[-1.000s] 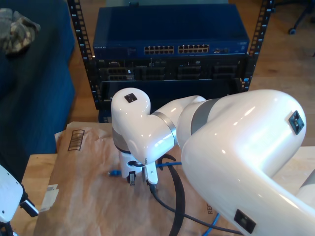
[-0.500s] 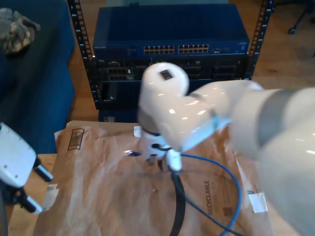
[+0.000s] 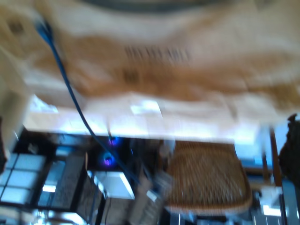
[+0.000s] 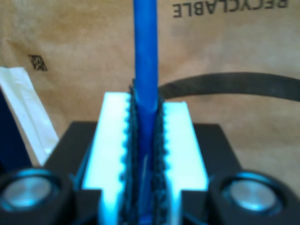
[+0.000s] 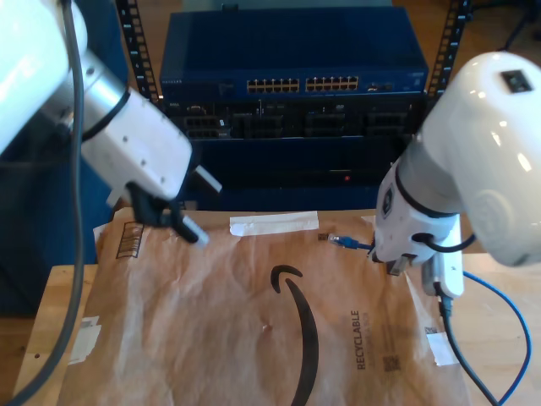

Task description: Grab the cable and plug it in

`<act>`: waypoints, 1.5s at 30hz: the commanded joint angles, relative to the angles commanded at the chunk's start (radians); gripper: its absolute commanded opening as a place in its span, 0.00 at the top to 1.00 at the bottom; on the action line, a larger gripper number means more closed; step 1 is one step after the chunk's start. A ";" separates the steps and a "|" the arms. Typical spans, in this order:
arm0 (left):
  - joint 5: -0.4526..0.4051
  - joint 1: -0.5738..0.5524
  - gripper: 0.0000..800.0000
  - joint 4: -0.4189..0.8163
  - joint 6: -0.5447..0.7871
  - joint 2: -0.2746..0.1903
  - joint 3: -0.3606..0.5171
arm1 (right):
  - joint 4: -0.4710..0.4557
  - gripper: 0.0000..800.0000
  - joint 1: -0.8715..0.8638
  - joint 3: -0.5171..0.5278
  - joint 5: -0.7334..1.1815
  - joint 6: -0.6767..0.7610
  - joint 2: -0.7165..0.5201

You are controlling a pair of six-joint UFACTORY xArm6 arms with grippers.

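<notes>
**Exterior view: blue cable pinched at the paper's right edge**

Exterior view, from its left: an arm reaches down over the upper left corner of the brown paper [image 5: 211,330], and my first gripper [image 5: 173,216] hangs just above that corner. Its jaws stand apart; the first wrist view is smeared and shows no fingers, only the paper, a thin blue line of cable crossing it, and a wicker seat [image 3: 206,180] below the table edge.

Behind the table stands a rack [image 5: 292,93], with a blue switch [image 5: 292,51] on top whose row of ports faces the camera. A strip of white tape [image 5: 273,223] lies on the paper's far edge.

Further right, the cable [image 5: 355,244] is held with its plug end in the air above the paper, near the tape and well short of the switch. My second gripper [image 5: 382,254] is at the paper's right edge, on the cable just behind that plug. In the second wrist view its white ribbed fingers [image 4: 112,145] are pressed together on the cable, which runs straight out between them over the paper. Past the gripper, the cable loops off the exterior view's right, across the bare wood.
</notes>
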 joint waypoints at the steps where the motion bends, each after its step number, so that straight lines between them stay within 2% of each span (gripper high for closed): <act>1: 0.002 -0.011 0.00 -0.026 0.000 0.000 -0.026 | 0.009 0.99 0.000 0.000 0.011 0.000 -0.014; 6: 0.006 -0.038 0.00 -0.149 0.000 0.002 -0.123 | 0.044 0.99 0.000 -0.008 0.040 0.000 -0.021; 13: 0.057 -0.040 0.00 -0.270 0.005 0.000 -0.140 | 0.100 0.99 -0.002 -0.048 0.038 -0.028 0.006; 17: 0.086 -0.038 0.00 -0.287 0.014 -0.003 -0.140 | 0.213 0.99 -0.017 -0.077 0.049 -0.115 0.012; 21: 0.101 -0.038 0.00 -0.290 0.021 -0.009 -0.146 | 0.239 0.99 -0.072 -0.117 0.097 -0.147 0.049; 23: 0.133 -0.037 0.00 -0.311 0.021 -0.008 -0.183 | 0.253 0.99 -0.081 -0.123 0.100 -0.180 0.064; 25: 0.167 -0.037 0.00 -0.333 0.020 -0.008 -0.193 | 0.308 0.99 -0.110 -0.124 0.114 -0.215 0.078; 30: 0.178 -0.035 0.00 -0.344 0.012 -0.008 -0.190 | 0.431 0.99 -0.212 -0.155 0.181 -0.298 0.098; 38: 0.176 -0.035 0.00 -0.344 -0.097 -0.003 -0.190 | 0.440 0.99 -0.218 -0.166 0.192 -0.305 0.109; 45: 0.178 -0.035 0.00 -0.344 -0.109 -0.003 -0.189 | 0.442 0.99 -0.219 -0.166 0.192 -0.305 0.109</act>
